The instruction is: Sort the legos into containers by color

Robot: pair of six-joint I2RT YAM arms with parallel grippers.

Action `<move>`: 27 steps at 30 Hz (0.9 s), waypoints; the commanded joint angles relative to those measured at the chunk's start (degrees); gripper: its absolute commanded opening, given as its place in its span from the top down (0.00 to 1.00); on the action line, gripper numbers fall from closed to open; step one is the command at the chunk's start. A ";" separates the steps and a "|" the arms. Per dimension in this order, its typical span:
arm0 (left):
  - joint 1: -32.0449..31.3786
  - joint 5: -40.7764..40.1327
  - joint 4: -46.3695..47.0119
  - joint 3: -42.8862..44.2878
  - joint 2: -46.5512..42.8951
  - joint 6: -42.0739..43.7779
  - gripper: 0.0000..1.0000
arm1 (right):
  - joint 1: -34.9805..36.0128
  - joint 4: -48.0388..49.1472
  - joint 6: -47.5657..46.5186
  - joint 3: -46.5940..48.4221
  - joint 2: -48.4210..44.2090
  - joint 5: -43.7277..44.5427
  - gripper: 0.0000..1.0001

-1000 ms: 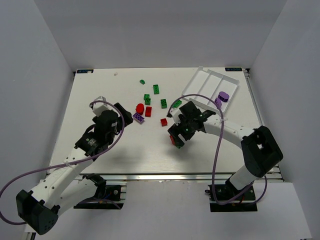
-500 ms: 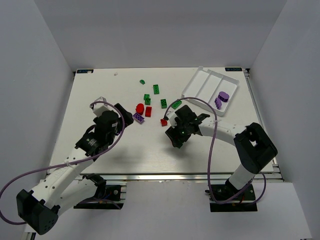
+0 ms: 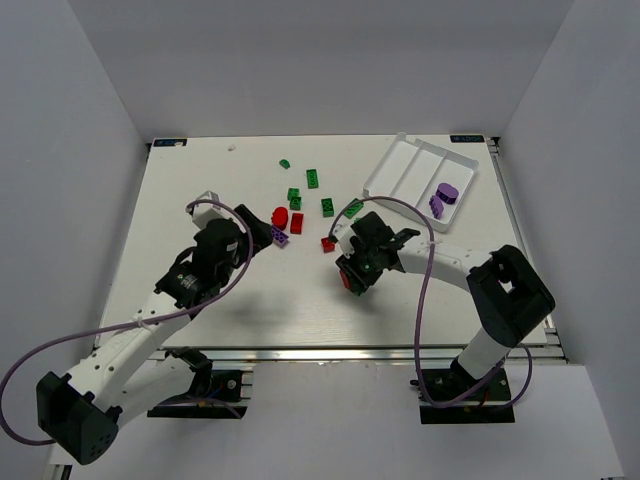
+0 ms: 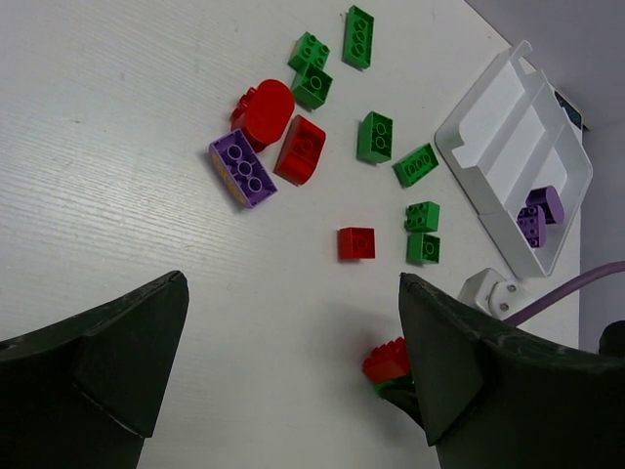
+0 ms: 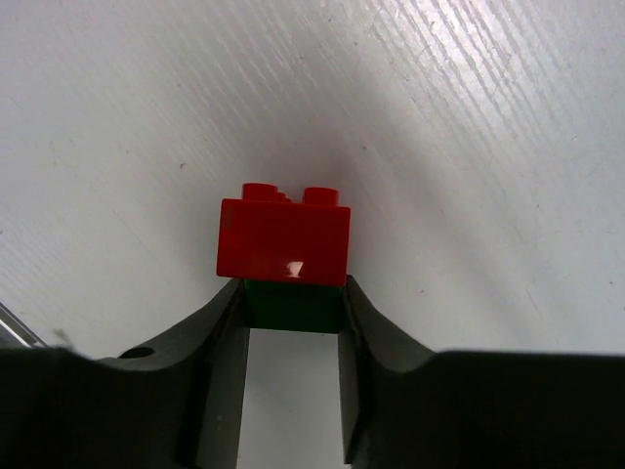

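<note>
A white, faintly grained worktop sits boxed in by plain grey walls on three sides. A tiny white scrap lies near its far edge, and a metal rail runs along the near one.

In the top view the left arm rises from the lower left toward the centre, and the left gripper has its jaws spread wide. The right arm bends at the right edge and reaches left to the centre. The right gripper points down, its jaws pressing both sides of a green lego.
</note>
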 commanded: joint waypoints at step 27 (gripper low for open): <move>-0.60 47.83 50.60 -15.99 -7.14 13.41 0.15 | -4.80 -13.57 -18.75 20.78 -11.14 -60.09 1.00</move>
